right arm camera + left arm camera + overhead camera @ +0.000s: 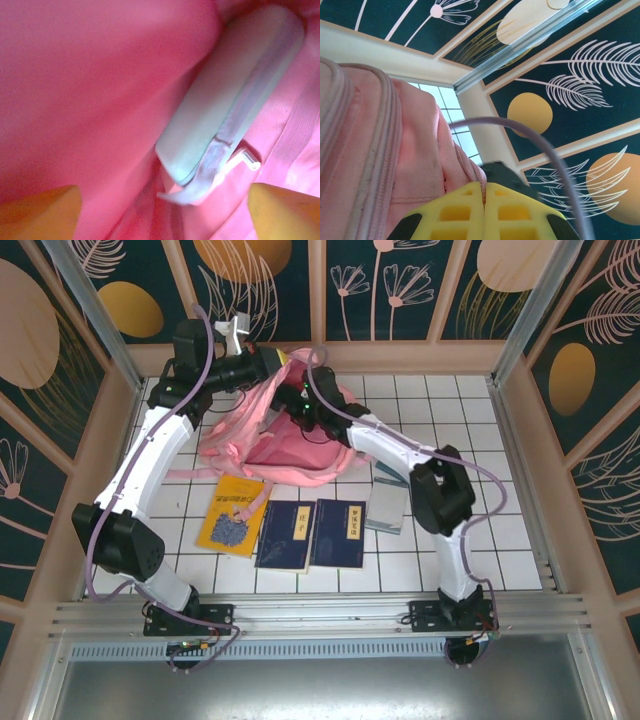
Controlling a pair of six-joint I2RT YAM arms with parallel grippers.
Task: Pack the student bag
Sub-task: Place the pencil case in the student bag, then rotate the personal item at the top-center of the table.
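The pink student bag (pixel 268 435) lies at the back of the tiled table with its mouth held up. My left gripper (pixel 272 362) is shut on the edge of that mouth. In the left wrist view the yellow fingers (pixel 484 210) meet with a thin strip of pink fabric (pixel 470 170) pinched between them. My right gripper (pixel 300 400) reaches into the bag. In its wrist view the gripper (pixel 162 215) stands open, its fingertips (pixel 40 210) far apart, with pink lining all round. A pale green case (pixel 225 100) with a lilac zip strip lies inside the bag just ahead of the fingers, not gripped.
In front of the bag lie a yellow book (pixel 233 513), two dark blue books (pixel 286 535) (pixel 339 533) and a grey-green book (pixel 387 502) partly under the right arm. Patterned walls and a metal frame (pixel 520 310) enclose the table.
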